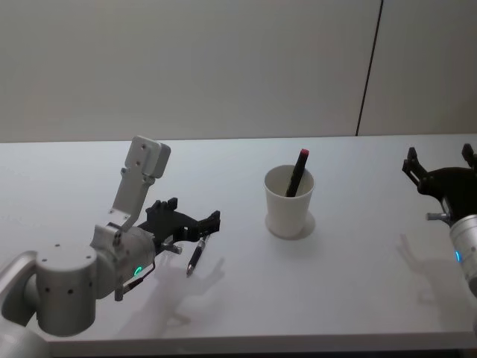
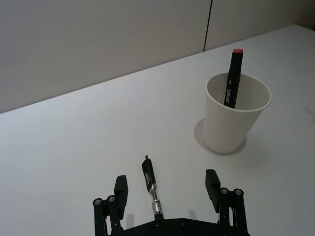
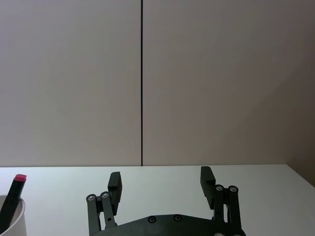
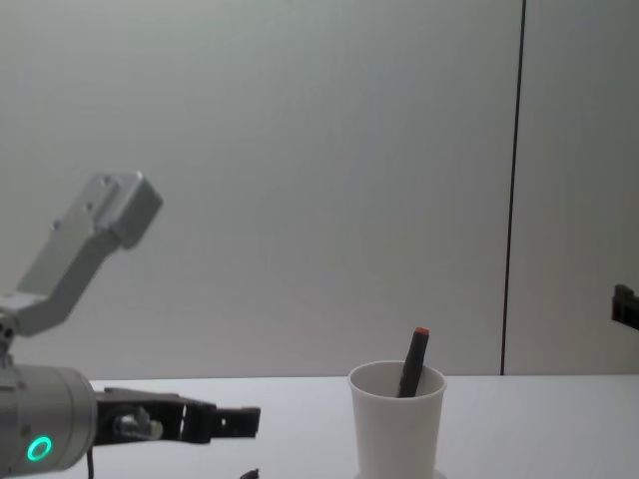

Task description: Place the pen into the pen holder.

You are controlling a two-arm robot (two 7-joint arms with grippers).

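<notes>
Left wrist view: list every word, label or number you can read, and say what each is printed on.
On the marker standing in the pen holder: a short white print along the black barrel, too blurred to read.
On the pen lying on the table: no print that can be read.
On the pen holder: plain white, no text.

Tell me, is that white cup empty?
Not empty. The pen holder holds a red-capped marker leaning inside; the pen lies outside on the table, by the left tool.
</notes>
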